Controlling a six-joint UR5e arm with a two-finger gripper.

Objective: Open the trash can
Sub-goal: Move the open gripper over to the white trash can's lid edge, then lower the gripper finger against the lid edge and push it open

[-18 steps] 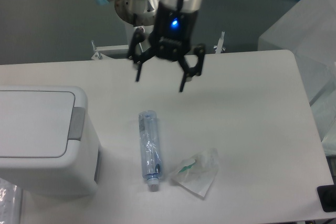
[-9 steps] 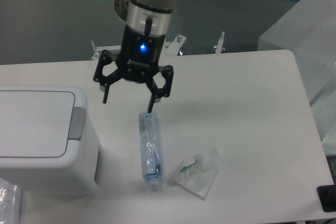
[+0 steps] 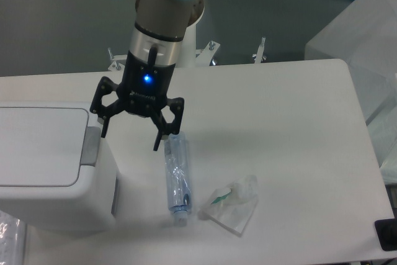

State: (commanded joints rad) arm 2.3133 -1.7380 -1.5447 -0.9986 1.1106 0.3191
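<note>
White rounded table (image 3: 291, 122), dark grey floor (image 3: 56, 23) behind, translucent plastic sheeting (image 3: 366, 48) at right edge

- trash can (image 3: 43, 184): white, grey push tab (image 3: 92, 146)
- gripper (image 3: 130, 134): black, blue light lit on its body
- arm (image 3: 162, 13): silver-grey, light blue joint caps
- bottle (image 3: 176, 175): clear, blue tint, white cap
- plastic bag (image 3: 232, 204): clear, green bit inside
- table (image 3: 291, 134): white

A white table (image 3: 298, 122) carries a white bin (image 3: 49, 166) at its left, a clear bottle (image 3: 176, 178) lying flat, and a crumpled wrapper (image 3: 232, 204) beside it.
</note>
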